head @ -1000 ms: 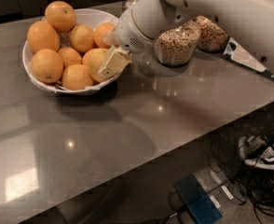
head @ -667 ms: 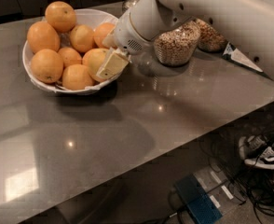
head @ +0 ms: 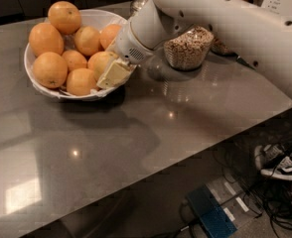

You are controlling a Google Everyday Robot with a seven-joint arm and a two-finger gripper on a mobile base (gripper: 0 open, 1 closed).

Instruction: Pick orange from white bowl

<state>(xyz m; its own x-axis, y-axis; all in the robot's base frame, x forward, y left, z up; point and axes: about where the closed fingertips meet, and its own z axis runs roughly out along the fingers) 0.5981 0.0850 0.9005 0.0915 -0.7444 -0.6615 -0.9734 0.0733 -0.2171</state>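
The white bowl stands at the back left of the grey counter and holds several oranges. The orange, a paler yellow-orange one, lies at the bowl's right front side. My gripper reaches down over the bowl's right rim and rests against this orange's right front side, with a cream-coloured part lying on its skin. The white arm runs from the gripper up to the right. The gripper hides part of the orange and part of the rim.
A glass jar of cereal stands just right of the gripper, with a second jar behind the arm. The counter's front edge runs diagonally at the right. Below it on the floor lie cables, a blue box and shoes.
The gripper stays at the same orange on the bowl's right side. The upper arm has shifted slightly. The oranges and the bowl have not moved.
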